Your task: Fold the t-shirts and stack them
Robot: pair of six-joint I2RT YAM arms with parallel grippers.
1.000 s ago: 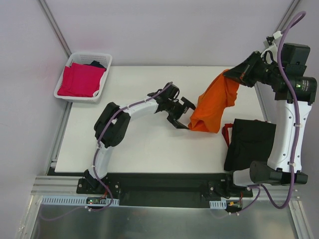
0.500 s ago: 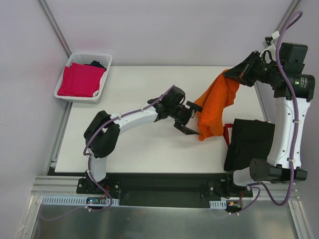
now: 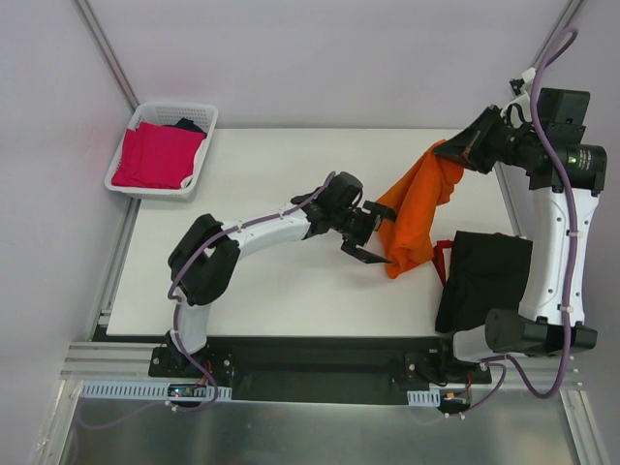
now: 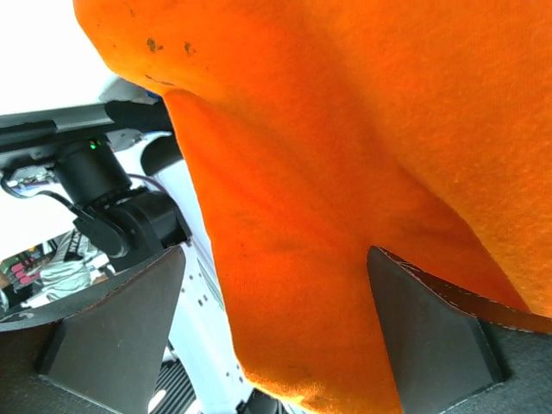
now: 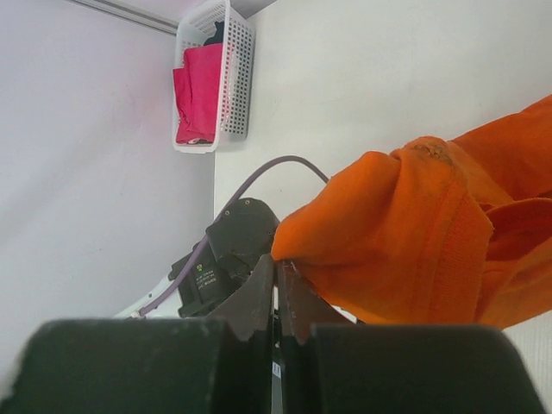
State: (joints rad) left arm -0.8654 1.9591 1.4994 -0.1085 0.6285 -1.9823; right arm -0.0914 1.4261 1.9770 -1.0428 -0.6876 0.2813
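The bright orange t-shirt [image 3: 422, 205] hangs above the table's right half, pinched at its top by my right gripper [image 3: 451, 151], which is shut on a fold of it [image 5: 278, 269]. My left gripper [image 3: 374, 233] stands open at the shirt's lower left edge. In the left wrist view orange cloth [image 4: 345, 172] hangs between the two wide-apart fingers [image 4: 112, 332] without being pinched. A folded black t-shirt [image 3: 489, 279] with red trim [image 3: 441, 262] lies at the table's right front. A magenta-pink t-shirt [image 3: 155, 155] and a black one [image 3: 189, 125] lie in the basket.
The white lattice basket [image 3: 155, 192] stands at the table's far left corner, also in the right wrist view [image 5: 233, 60]. The right arm's white column [image 3: 547, 252] rises along the right edge beside the black shirt. The white table [image 3: 281, 281] spreads left of the shirts.
My left gripper has reached rightward to the orange shirt's lower edge, so cloth now hangs between its jaws. The shirt has swung slightly right. The right gripper keeps its hold.
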